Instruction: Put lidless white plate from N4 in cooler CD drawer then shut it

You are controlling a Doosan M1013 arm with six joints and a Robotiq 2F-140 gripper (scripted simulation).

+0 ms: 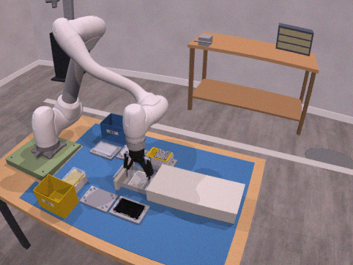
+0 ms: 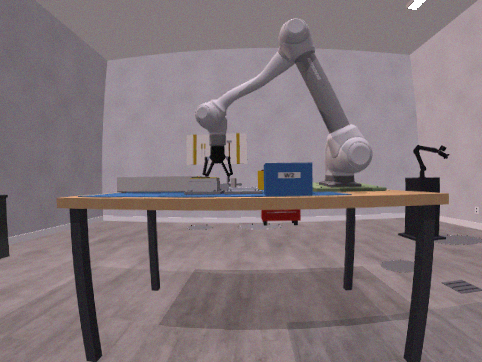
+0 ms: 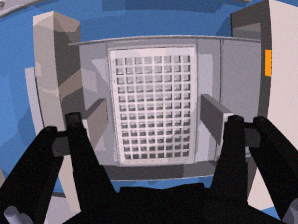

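Wrist view: I see the white plate (image 3: 152,104) lying flat on the drawer (image 3: 236,76) floor.
Gripper (image 3: 149,137): released, fingers parted either side of the plate, grasping nothing.
Lamp (image 3: 268,62): amber beside the drawer.
Risk: I judge a finger could snag the plate while lifting, tilting it.

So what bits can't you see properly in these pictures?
- Wrist view: part of the drawer is hidden behind the black fingers.
- Exterior view: the drawer's inside is hidden by its own wall; the blue bin covers things behind it.
- Top view: the yellow bin's label is too small to read, and the arm hides part of the nests behind it.
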